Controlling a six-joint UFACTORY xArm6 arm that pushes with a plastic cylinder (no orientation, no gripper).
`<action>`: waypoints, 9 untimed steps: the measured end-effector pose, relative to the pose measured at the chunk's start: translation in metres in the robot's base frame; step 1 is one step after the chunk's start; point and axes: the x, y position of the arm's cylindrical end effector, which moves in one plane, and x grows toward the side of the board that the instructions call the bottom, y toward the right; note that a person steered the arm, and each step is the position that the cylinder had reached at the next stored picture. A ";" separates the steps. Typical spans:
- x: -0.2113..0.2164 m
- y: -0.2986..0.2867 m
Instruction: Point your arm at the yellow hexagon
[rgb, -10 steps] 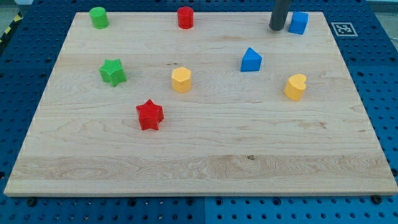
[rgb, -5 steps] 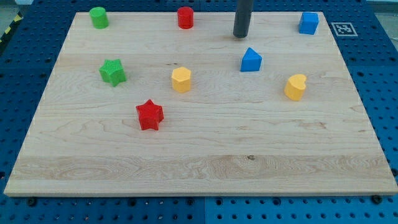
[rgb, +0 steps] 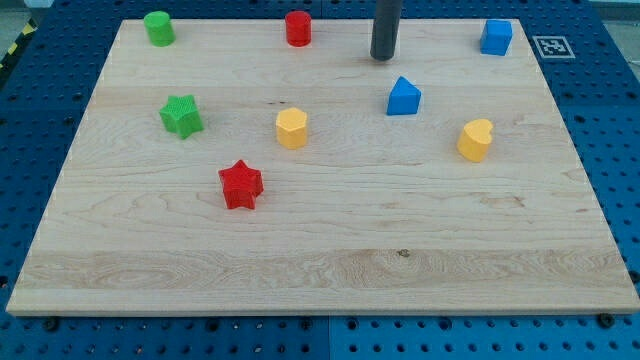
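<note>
The yellow hexagon (rgb: 291, 128) sits on the wooden board (rgb: 330, 250), left of the middle. My tip (rgb: 383, 57) rests near the view's top, up and to the right of the hexagon and well apart from it. The tip stands just above the blue pointed block (rgb: 404, 96) and to the right of the red cylinder (rgb: 298, 27). It touches no block.
A green cylinder (rgb: 158, 27) is at the top left, a green star (rgb: 181, 115) at the left, a red star (rgb: 240, 184) below the hexagon. A yellow heart-like block (rgb: 476, 139) is at the right, a blue cube (rgb: 496, 36) at the top right.
My tip has moved left along the view's top, from beside the blue cube to above the blue pointed block. In the last half second it shifted only slightly left. The blue cube moved slightly right; no other block moved.
</note>
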 end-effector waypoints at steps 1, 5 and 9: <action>0.000 0.000; 0.116 -0.041; 0.169 -0.120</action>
